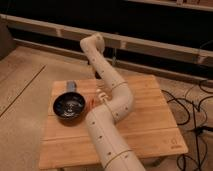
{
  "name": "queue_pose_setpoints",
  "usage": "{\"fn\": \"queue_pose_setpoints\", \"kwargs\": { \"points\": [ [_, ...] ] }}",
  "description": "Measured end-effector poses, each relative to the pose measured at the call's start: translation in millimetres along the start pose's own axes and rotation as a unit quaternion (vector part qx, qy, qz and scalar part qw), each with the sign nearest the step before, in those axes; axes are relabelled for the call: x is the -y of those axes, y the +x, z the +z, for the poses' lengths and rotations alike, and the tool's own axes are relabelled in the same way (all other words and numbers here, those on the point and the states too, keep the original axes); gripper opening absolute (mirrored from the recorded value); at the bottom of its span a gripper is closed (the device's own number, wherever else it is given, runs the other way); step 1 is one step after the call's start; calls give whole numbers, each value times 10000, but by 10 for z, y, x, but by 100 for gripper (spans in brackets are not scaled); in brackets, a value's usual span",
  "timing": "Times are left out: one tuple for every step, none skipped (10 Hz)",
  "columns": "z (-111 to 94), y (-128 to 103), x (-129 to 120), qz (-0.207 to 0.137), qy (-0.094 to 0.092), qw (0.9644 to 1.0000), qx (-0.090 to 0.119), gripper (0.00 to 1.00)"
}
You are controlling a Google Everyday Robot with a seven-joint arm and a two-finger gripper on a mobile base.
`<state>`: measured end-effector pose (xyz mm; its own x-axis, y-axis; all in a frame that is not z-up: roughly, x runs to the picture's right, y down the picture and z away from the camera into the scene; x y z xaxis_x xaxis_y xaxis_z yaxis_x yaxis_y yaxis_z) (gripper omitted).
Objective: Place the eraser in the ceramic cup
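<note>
Eraser: small grey block, flat on worktop, left of centre, just beyond far rim of ceramic cup. Likely light, firm, slightly rubbery, grippy; take across short sides from above. Cup: wide, shallow, round, dark glossy glaze, speckled inside; hard, breakable, so release low. Worktop: pale planked wood, matte. Gripper seems small pale part at arm's left edge, mid-frame, right of cup; open or closed, cannot tell
</note>
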<state>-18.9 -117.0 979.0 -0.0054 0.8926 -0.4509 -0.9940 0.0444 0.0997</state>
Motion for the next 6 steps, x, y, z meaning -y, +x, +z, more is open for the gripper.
{"fn": "queue_pose_setpoints", "kwargs": {
  "points": [
    [10,12,9,9,12,10000,-23,1],
    [16,21,8,8,12,10000,-41,8],
    [20,30,9,6,15,10000,-61,18],
    [28,45,12,12,16,10000,-91,32],
    [30,51,15,15,17,9999,-103,40],
    [29,55,19,20,17,9999,-114,52]
  ]
}}
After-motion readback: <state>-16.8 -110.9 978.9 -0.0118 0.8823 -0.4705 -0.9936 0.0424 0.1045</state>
